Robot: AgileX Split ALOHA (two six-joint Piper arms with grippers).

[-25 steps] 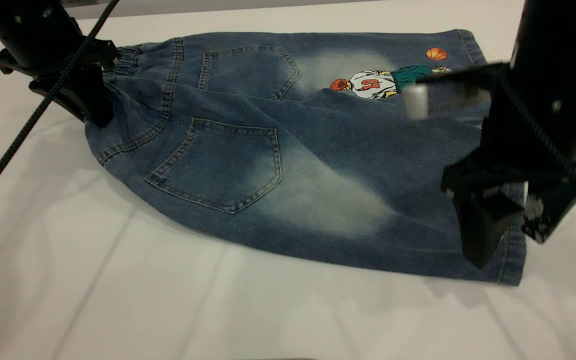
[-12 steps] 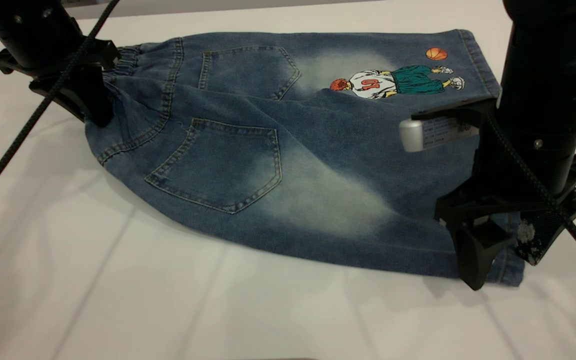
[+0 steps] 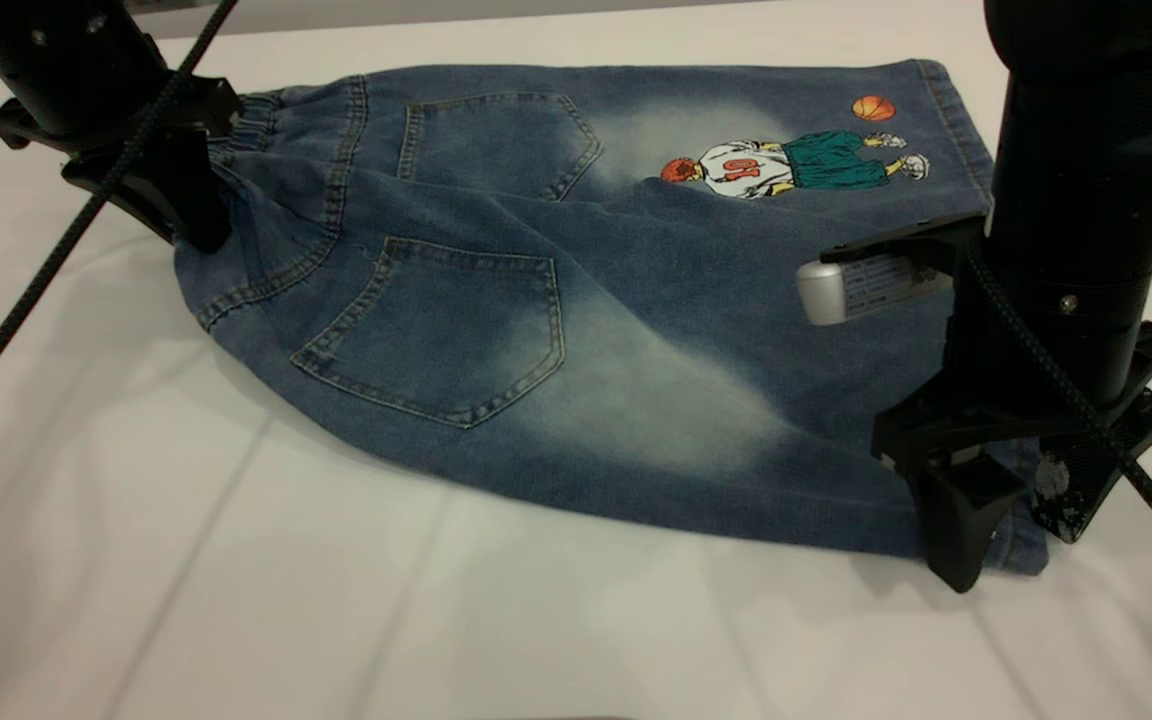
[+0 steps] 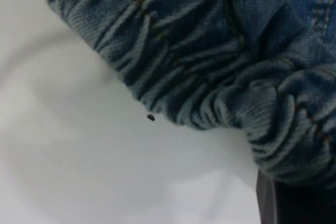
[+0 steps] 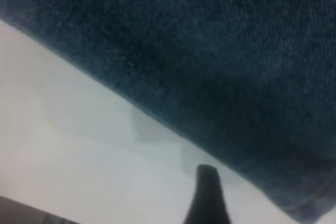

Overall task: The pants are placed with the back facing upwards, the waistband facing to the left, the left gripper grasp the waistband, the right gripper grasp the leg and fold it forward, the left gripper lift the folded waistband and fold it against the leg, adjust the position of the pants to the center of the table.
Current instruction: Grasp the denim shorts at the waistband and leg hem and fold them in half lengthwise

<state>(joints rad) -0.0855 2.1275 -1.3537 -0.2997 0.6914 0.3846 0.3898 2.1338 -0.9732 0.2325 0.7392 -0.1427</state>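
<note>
Pants (image 3: 556, 300) laid back-up on table (image 3: 236, 600), waistband (image 3: 251, 125) end at left, no fold made yet.

Left gripper (image 3: 191, 215) clamped on waistband, fabric bunched there.

Right gripper (image 3: 1011, 525) set down at hem of leg (image 3: 686, 400), fingers apart astride hem, grip not closed.

Both folds plus centering left, by the looks of it.

Table white, smooth; nothing else of room visible.
</note>
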